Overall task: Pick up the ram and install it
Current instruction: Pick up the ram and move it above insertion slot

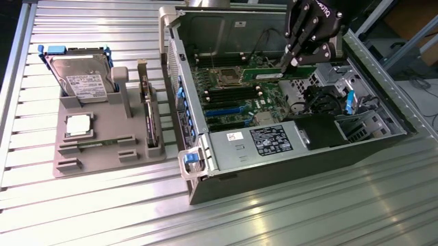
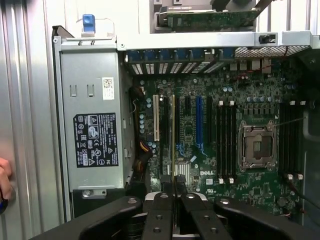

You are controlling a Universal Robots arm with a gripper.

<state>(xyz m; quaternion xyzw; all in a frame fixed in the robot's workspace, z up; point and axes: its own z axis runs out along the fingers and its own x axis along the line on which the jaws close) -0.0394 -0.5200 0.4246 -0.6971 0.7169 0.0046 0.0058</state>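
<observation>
Above the open computer case [image 1: 198, 179], my gripper [image 1: 290, 63] is shut on the ram [image 1: 263, 73], a thin green stick that hangs well above the motherboard [image 1: 239, 102], over the expansion slots. In the wrist view the ram [image 2: 173, 135] appears edge-on as a thin line running out from between my black fingers [image 2: 162, 200], over the board's expansion slots [image 2: 199, 125]. The black memory slots [image 2: 225, 140] lie on either side of the processor socket [image 2: 257, 145], and the ram is not seated in any of them.
A grey tray [image 1: 96, 159] at the exterior view's left carries a hard drive [image 1: 82, 82], a square silver processor chip [image 1: 79, 124] and an expansion card [image 1: 147, 110]. The power supply [image 1: 263, 141] fills the case's near end. A person's hand [image 2: 4, 182] shows beside the case.
</observation>
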